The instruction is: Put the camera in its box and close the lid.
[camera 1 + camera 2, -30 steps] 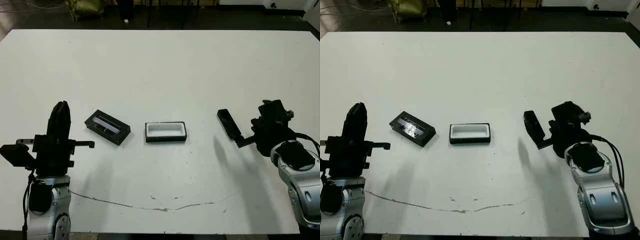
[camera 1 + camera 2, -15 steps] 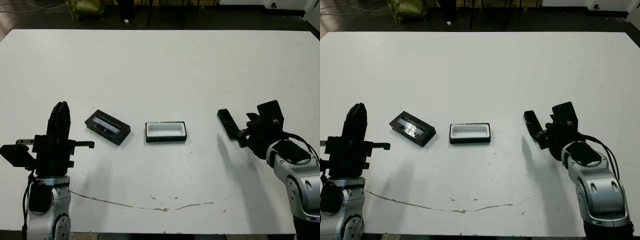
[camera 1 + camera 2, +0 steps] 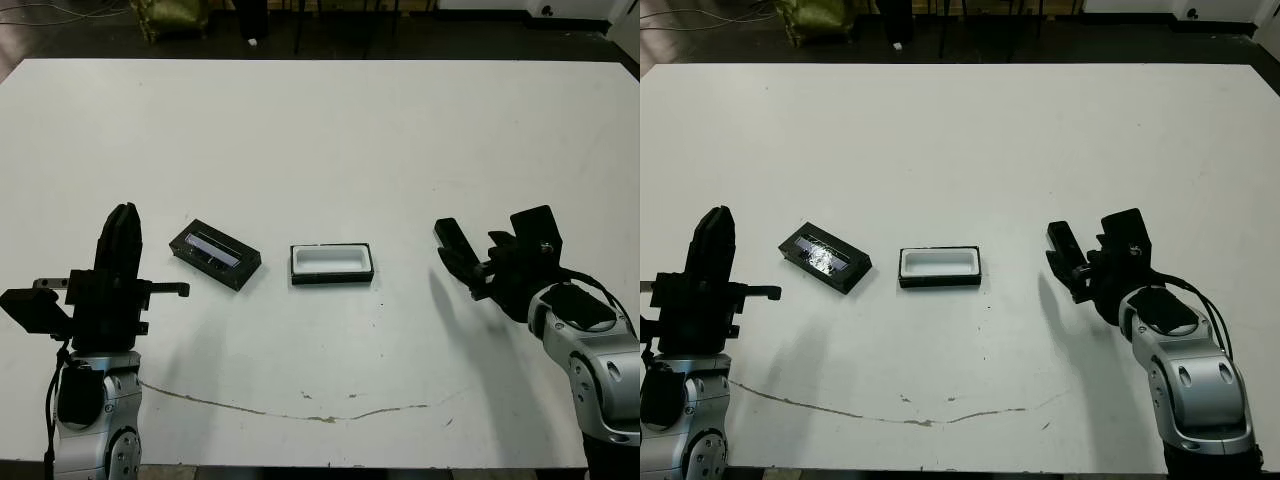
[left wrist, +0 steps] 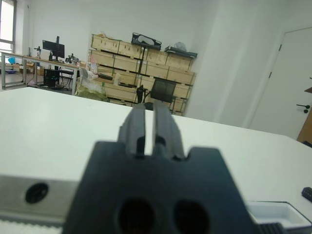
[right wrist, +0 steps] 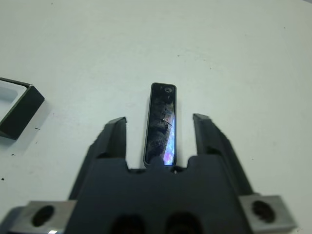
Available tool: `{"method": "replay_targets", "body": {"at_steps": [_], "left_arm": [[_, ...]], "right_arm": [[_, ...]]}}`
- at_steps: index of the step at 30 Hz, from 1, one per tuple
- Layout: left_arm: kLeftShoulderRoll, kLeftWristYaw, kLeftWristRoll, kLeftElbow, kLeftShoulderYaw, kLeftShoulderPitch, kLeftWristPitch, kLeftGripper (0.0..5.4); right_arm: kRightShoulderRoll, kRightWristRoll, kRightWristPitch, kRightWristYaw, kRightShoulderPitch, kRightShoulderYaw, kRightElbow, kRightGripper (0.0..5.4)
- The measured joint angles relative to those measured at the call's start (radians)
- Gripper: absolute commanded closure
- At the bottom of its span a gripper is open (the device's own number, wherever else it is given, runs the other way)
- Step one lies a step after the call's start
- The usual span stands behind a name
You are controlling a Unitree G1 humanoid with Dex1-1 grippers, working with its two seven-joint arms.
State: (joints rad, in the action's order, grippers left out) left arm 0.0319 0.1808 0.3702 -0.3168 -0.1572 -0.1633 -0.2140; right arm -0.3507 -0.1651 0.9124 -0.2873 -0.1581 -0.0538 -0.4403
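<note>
Your right gripper [image 5: 160,131] sits low at the table's 3 o'clock side with its jaws spread wide, one finger on either side of the camera [image 5: 161,124]; in the right wrist view there is white table between each finger and the camera's long edges, so nothing is gripped yet. The camera lies flat on the table [image 3: 320,140], its glossy face up, with its length running along the fingers, an alignment that lets the fingers close across its narrow width. In the head views part of the camera is hidden behind the fingers, so read its position from the right wrist view. The box [image 3: 332,263] rests open near the table's centre, white lining up, at about 9 o'clock from the camera and well apart from it; its open top is ready to receive the camera. The lid [image 3: 215,253] lies flat farther toward 9 o'clock, just beside the box but not touching it, turned at an angle, strip upward, leaving the box uncovered. Your left gripper [image 4: 150,127] is raised at the table's 8 o'clock corner, pointing up and away from the objects, fingers pressed nearly together on nothing; it appears parked clear of the work. The step in hand is judged to be the grasp of the camera; placing it and closing the lid remain undone.
</note>
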Motion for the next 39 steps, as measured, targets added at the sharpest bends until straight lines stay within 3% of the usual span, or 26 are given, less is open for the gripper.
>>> {"method": "replay_targets", "body": {"at_steps": [3, 14, 19, 22, 30, 32, 36, 39], "left_arm": [[0.0, 0.0, 0.005, 0.0, 0.0, 0.0, 0.001, 5.4], [0.0, -0.001, -0.007, -0.004, 0.0, -0.001, 0.006, 5.4], [0.0, -0.004, -0.016, -0.004, 0.0, -0.001, 0.006, 5.4], [0.0, -0.003, -0.012, -0.004, 0.0, -0.001, 0.007, 5.4], [0.0, 0.007, 0.001, -0.002, -0.001, -0.001, 0.009, 5.4], [-0.001, 0.002, -0.004, -0.003, 0.0, -0.001, 0.01, 5.4], [-0.001, 0.004, -0.002, -0.004, -0.001, -0.001, 0.009, 5.4], [-0.001, 0.005, 0.0, -0.004, -0.001, -0.003, 0.01, 5.4]], "right_arm": [[-0.003, 0.003, -0.008, -0.003, 0.006, 0.009, 0.013, 3.31], [-0.056, 0.028, -0.022, -0.026, 0.021, 0.072, 0.022, 0.87], [-0.059, 0.044, -0.005, -0.011, 0.022, 0.09, 0.021, 0.57], [-0.06, 0.047, -0.004, -0.008, 0.023, 0.094, 0.019, 0.84], [-0.046, 0.058, -0.013, 0.024, 0.034, 0.107, 0.027, 2.66], [-0.029, 0.059, -0.056, 0.033, 0.035, 0.102, 0.071, 3.12], [-0.012, 0.061, -0.216, 0.036, 0.029, 0.086, 0.218, 4.03], [-0.007, 0.06, -0.255, 0.035, 0.041, 0.073, 0.228, 4.62]]}}
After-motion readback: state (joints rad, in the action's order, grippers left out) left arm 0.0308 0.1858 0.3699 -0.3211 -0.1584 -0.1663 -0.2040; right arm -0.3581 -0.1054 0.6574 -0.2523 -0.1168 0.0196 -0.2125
